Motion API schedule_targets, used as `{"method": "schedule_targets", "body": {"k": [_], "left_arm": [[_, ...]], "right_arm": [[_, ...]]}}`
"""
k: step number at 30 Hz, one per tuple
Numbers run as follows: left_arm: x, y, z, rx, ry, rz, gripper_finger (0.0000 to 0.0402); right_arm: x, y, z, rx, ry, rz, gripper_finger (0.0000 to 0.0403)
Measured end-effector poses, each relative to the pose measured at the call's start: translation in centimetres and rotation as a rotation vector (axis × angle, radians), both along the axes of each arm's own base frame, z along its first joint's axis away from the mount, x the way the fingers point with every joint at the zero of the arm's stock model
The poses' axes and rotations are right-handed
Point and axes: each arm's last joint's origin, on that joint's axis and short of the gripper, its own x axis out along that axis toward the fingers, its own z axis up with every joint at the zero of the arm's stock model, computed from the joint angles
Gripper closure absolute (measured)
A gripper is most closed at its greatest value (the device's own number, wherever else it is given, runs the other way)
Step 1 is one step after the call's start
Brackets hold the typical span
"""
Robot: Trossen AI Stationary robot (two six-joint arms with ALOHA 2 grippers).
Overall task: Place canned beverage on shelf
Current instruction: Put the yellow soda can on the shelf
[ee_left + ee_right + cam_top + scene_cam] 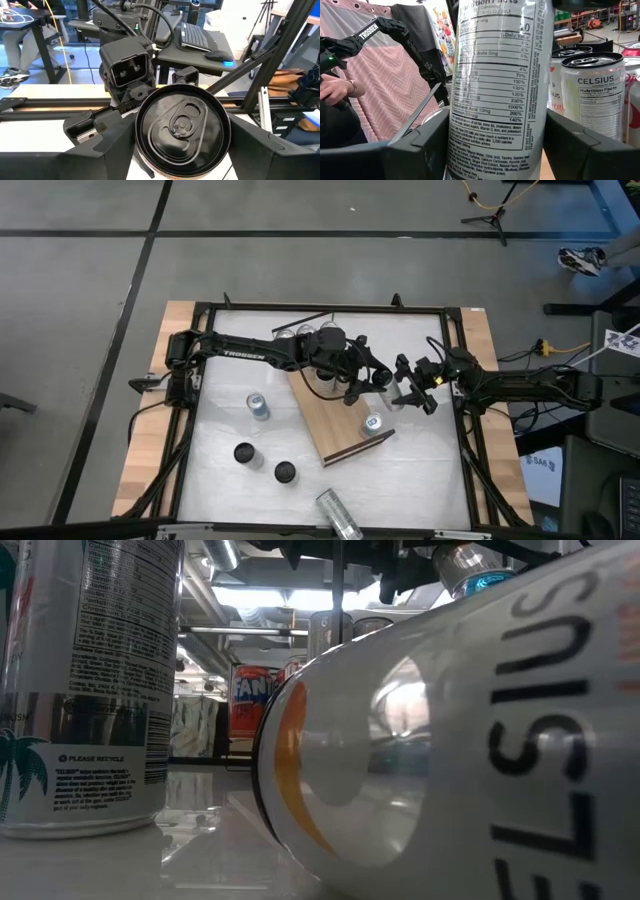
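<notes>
The left gripper (372, 381) clasps a tilted black-topped white beverage can (182, 130) between its fingers, above the long light-brown wooden shelf (335, 425); the right gripper (408, 392) grips the same can's side.

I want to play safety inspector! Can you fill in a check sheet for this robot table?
Surface: white tabletop in a black frame.
Job's things: wooden shelf lying slantwise; silver can standing on it.
Clutter: tipped-over can at the table edge; upright loose cans beside the shelf.
Pincers: left pincer shut on black-topped can; right pincer shut on labelled can.
Cables: yellow cable on the floor.
Surroundings: person's hand; keyboard on a desk.
</notes>
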Motion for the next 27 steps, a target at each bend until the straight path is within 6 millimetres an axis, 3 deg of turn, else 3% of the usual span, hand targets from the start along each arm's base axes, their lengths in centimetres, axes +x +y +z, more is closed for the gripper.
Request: {"method": "schedule_targets", "body": {"k": [8,15,27], "left_arm": [[0.11,-0.08,-0.07,0.012,-0.003,0.062,0.0114],[0.16,-0.04,-0.18,-0.043,0.006,0.12,0.0111],[0.08,-0.21,-0.24,-0.081,0.024,0.051,0.011]], "right_arm": [[0.02,-0.11,0.03,0.009,-0.001,-0.029,0.015],[0.03,-0.14,0.04,0.01,-0.002,-0.041,0.015],[-0.02,0.03,0.0,-0.006,-0.001,0.014,0.015]]}}
